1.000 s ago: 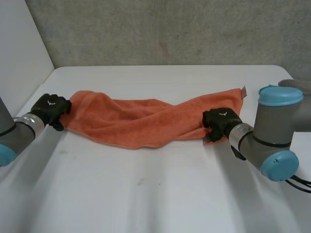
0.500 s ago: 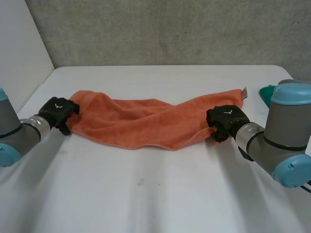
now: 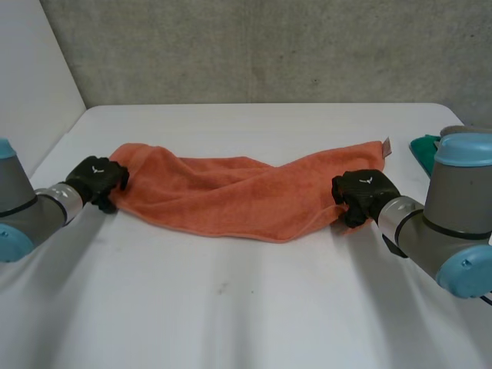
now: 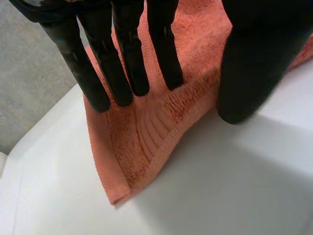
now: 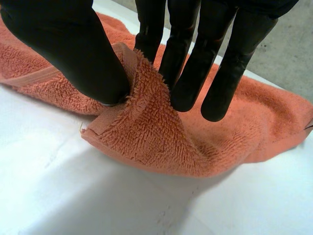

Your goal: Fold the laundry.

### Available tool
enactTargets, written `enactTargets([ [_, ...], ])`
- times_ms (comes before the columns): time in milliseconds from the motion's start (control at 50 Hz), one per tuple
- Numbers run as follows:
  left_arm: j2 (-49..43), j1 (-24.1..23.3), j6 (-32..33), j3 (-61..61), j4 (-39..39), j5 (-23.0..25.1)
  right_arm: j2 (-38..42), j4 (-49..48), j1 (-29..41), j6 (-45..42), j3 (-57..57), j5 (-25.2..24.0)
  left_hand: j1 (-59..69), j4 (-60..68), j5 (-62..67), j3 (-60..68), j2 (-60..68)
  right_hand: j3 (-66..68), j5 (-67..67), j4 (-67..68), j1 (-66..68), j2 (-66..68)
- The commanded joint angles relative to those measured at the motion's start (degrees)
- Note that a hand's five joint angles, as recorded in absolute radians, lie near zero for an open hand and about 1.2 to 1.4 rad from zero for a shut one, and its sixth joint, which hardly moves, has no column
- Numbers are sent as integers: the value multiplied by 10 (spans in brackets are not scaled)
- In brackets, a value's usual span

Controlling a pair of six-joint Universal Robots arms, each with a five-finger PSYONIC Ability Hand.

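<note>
Since a second ago both hands have shifted a little to the robot's right, and the orange terry towel [image 3: 231,196] has been drawn out, its near edge now lying flatter across the white table [image 3: 231,307]. The left hand [image 3: 98,181] grips the towel's left short edge between straight fingers [image 4: 124,63] and thumb. The right hand [image 3: 361,194] pinches a ridge of pile at the right near corner. This looks like the spreading step, before any fold. The twisted middle probably needs pulling apart and flattening first.
</note>
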Motion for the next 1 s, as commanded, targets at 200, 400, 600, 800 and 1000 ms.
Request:
enactTargets([
  [200, 118, -34, -7, -38, 21, -66, -73, 27, -22, -86, 6, 4, 330, 341, 344, 341, 333, 122, 133, 120, 237, 128],
  [400, 403, -40, -42, -194, 4, -72, -191, 214, -31, -263, -68, 11, 330, 341, 344, 341, 333, 122, 133, 120, 237, 128],
  [600, 543, -40, -38, -268, -113, -106, -227, 410, -58, -362, -147, 6, 330, 341, 344, 341, 333, 122, 133, 120, 237, 128],
  [800, 340, -85, -34, -201, -135, -142, -60, 411, -52, -370, -157, 13, 330, 341, 344, 341, 333, 122, 133, 120, 237, 128],
  [1000, 165, -125, 2, 19, -61, -211, 40, 303, -25, -330, -320, 80, 330, 341, 344, 341, 333, 122, 133, 120, 237, 128],
])
